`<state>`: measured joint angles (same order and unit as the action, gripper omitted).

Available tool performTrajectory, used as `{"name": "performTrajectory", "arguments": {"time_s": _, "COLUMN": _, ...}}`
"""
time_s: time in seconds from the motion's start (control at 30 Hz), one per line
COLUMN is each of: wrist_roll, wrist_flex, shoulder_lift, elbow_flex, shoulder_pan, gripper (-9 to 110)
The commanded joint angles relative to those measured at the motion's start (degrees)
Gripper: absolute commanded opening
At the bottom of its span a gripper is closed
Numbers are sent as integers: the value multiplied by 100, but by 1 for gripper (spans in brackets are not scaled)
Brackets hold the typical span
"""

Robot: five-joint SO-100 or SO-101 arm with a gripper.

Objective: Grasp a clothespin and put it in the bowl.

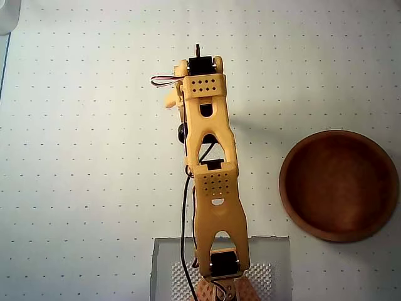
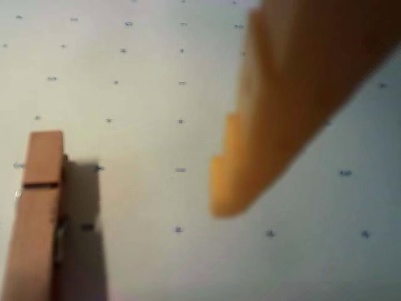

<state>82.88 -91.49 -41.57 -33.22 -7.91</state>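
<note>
At the left edge of the wrist view the clothespin (image 2: pixel 39 219) is lying well clear of your one visible finger (image 2: pixel 276 125), holding nothing, opening unclear, so closing here is risking missing or knocking it, bowl (image 1: pixel 339 185) empty

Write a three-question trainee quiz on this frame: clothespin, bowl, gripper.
1. True or false: the clothespin already lies in the bowl.
2. In the overhead view, the bowl sits on which side of the arm: A left, B right?
3. In the wrist view, what blurred yellow part fills the upper right?

Key
1. False; it lies on the dotted mat, and the bowl is empty.
2. B.
3. A gripper finger.
</note>
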Motion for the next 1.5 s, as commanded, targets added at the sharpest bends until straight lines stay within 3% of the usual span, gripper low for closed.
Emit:
{"name": "performTrajectory", "arguments": {"time_s": 0.0, "wrist_roll": -26, "wrist_flex": 70, "shoulder_lift": -123, "elbow_flex": 352, "shoulder_pan": 9, "gripper": 34}}
{"name": "performTrajectory", "arguments": {"time_s": 1.47, "wrist_roll": -26, "wrist_flex": 255, "shoulder_lift": 633, "elbow_flex": 686, "shoulder_pan": -308, "gripper": 34}}
